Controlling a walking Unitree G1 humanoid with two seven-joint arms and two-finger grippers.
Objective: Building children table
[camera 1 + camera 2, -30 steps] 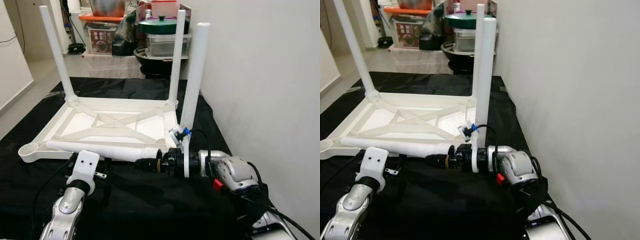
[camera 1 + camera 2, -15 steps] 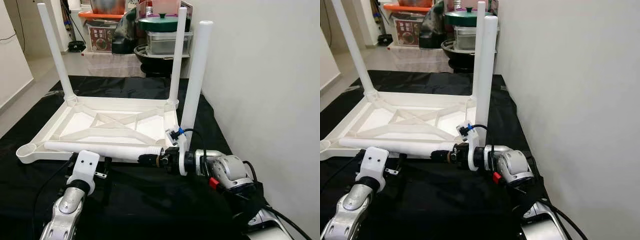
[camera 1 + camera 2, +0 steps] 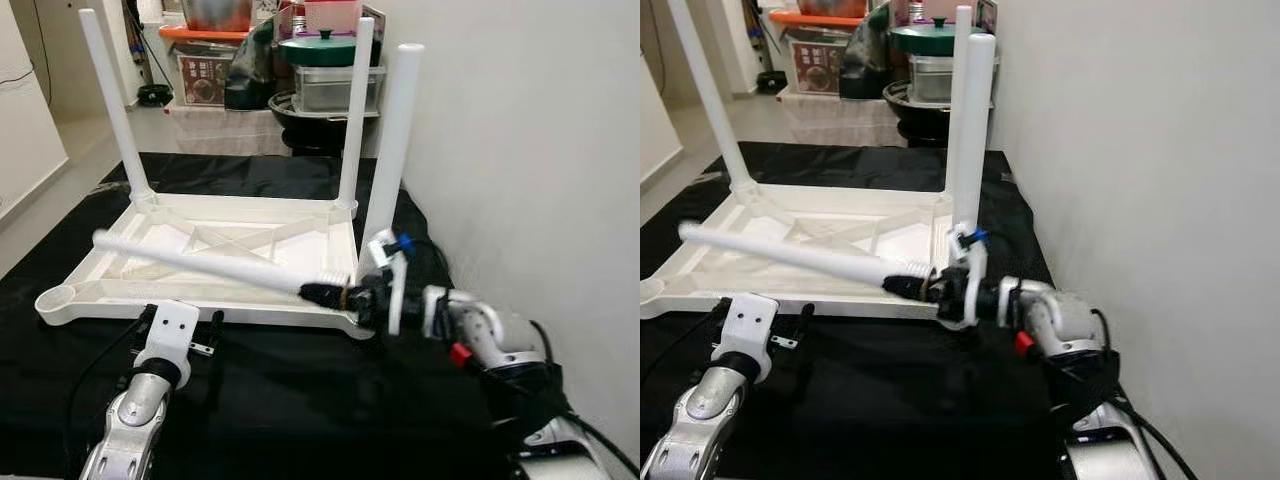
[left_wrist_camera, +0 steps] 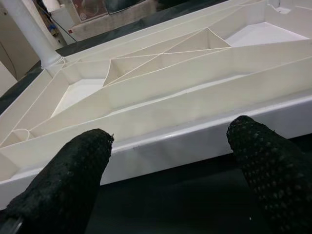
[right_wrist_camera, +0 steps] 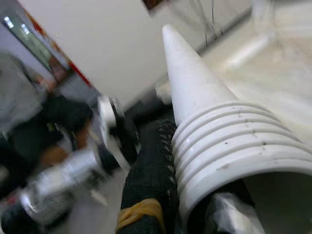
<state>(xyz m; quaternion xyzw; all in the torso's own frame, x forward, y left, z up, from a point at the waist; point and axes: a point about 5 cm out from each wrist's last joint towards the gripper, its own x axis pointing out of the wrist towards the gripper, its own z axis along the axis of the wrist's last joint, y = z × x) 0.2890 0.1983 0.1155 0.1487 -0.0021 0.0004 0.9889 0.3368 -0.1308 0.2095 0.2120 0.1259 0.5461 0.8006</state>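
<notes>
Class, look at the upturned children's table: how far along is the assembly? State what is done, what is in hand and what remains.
Done: three white legs stand upright in corner sockets of the upside-down tabletop. In hand: the right claw grips the fourth leg by its threaded end, tilted above the frame. Left: the empty near-left socket awaits that leg. The left claw hovers open near the tabletop's edge.

**Upside-down table and a loose leg**

A white table top [image 3: 215, 262] lies upside down on a black cloth [image 3: 300, 400]. Three white legs [image 3: 385, 150] stand up from its corners. The right claw [image 3: 322, 293] grips one end of a loose leg [image 3: 200, 263], tilted above the top. The left claw [image 3: 178, 322] sits near the front edge.
</notes>
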